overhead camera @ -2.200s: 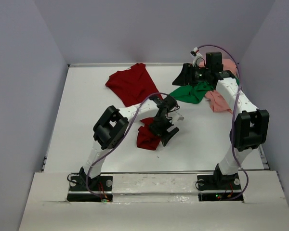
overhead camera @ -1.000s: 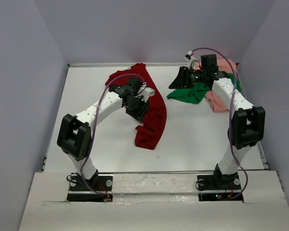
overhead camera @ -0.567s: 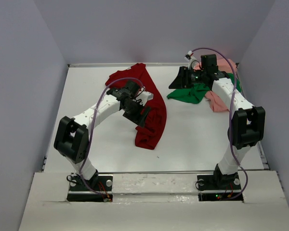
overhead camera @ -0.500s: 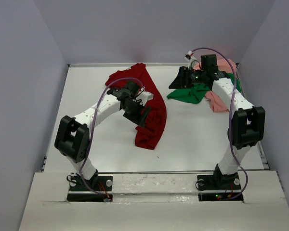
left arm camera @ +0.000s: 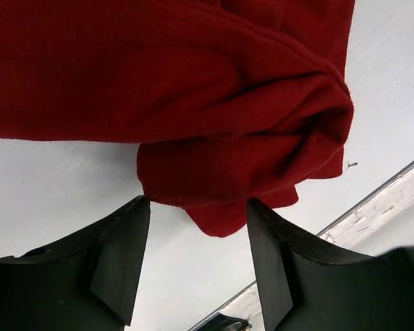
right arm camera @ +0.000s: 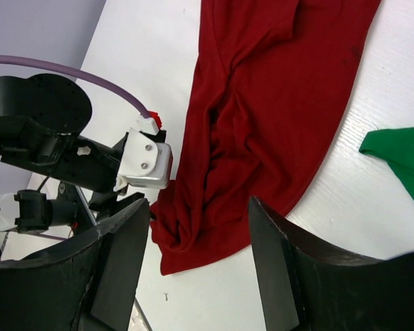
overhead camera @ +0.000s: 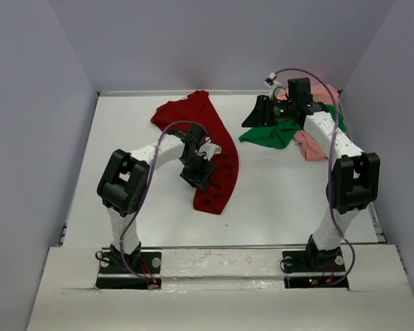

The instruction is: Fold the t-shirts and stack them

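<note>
The dark red t-shirt [overhead camera: 205, 141] lies in a long crumpled strip from the back of the table toward the middle; it also shows in the left wrist view [left arm camera: 214, 103] and the right wrist view [right arm camera: 262, 124]. My left gripper [overhead camera: 197, 174] is open and empty, just left of the shirt's bunched near end [left arm camera: 262, 172]. The bright green t-shirt [overhead camera: 272, 134] and the pale salmon pink t-shirt [overhead camera: 314, 143] lie heaped at the back right. My right gripper [overhead camera: 257, 114] is open and empty, raised beside the green shirt.
The white table [overhead camera: 95, 167] has a grey wall on the left, back and right. The table's front edge strip [left arm camera: 379, 207] runs close in front of the red shirt's near end. A corner of the green shirt [right arm camera: 400, 155] shows in the right wrist view.
My left gripper moved left over the red shirt, which now lies stretched out, and moved back toward the shirt's near end. The right arm shifted slightly left and has since held still.
</note>
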